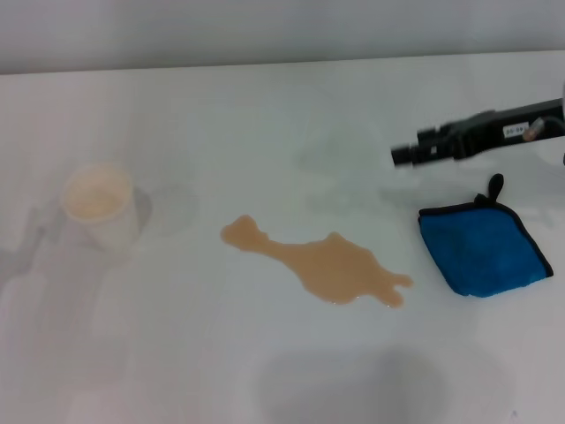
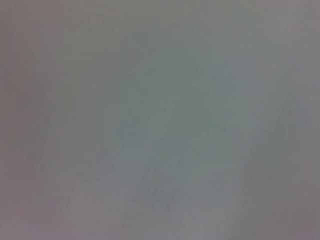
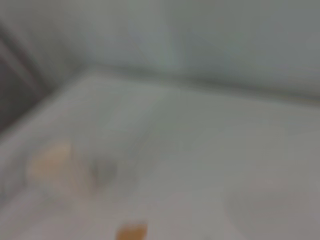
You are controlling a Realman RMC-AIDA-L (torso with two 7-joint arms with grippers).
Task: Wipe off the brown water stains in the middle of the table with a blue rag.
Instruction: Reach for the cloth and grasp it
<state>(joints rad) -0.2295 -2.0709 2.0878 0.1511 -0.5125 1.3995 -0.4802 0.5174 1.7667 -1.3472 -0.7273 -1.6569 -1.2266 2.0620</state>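
White table [image 1: 265, 106] holds the blue rag [image 1: 483, 248] just below the right claw [image 1: 404, 155], which is empty, open or closed unclear.

Head cam looks down over the whole desk [image 1: 282, 371]; right wrist cam skims low, sharing the stain [image 1: 322, 265] and cup [image 1: 99, 205].

A bare test bench, lab-like — plain white table [image 1: 282, 97] against a blank grey wall [image 1: 265, 31].
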